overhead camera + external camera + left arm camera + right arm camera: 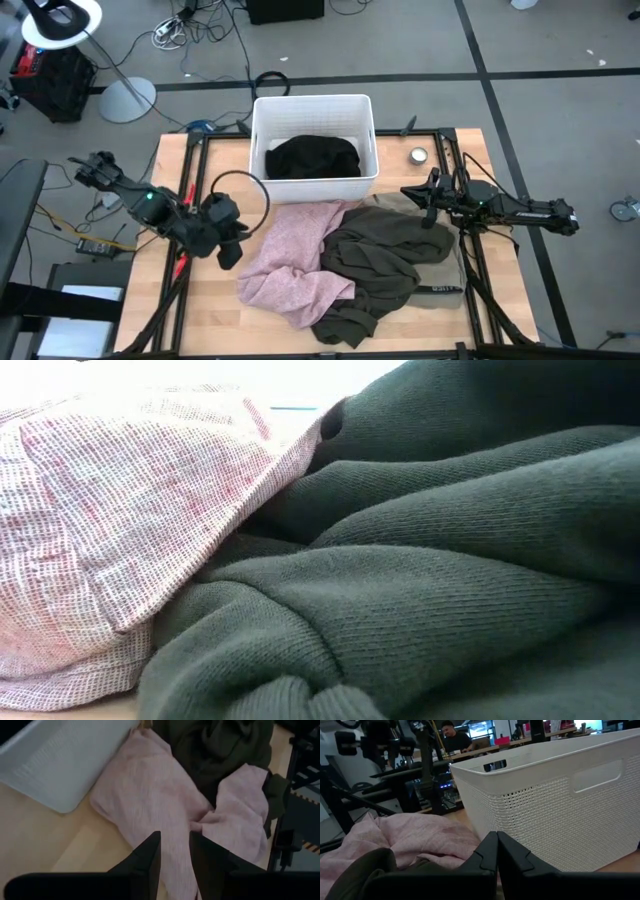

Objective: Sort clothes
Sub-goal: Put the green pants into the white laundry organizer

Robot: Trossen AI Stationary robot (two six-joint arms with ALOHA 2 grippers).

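Olive-brown garment [420,590], thick and ribbed, filled the low view right in front of the camera, with the pale pink garment [110,530] touching it at the left of the frame. In the high view both lay in one heap at the lower centre of the desk [200,310], the pink one partly over the olive-brown one. The black garment [312,158] lay already inside the white bin [262,140] at the upper centre.

The left tool [228,240] hung just beside the left edge of the pink garment; its fingers [150,857] stood a little apart with nothing between them. The right tool [418,195] waited at the right of the frame, near the bin's corner, closed and empty.

All these clothes looked soft and limp, so they would sag and trail when lifted. The pink one seemed thin and light; I judged a pinch on a raised fold near its middle best. The olive-brown one seemed heavier and might drag the pink one along.
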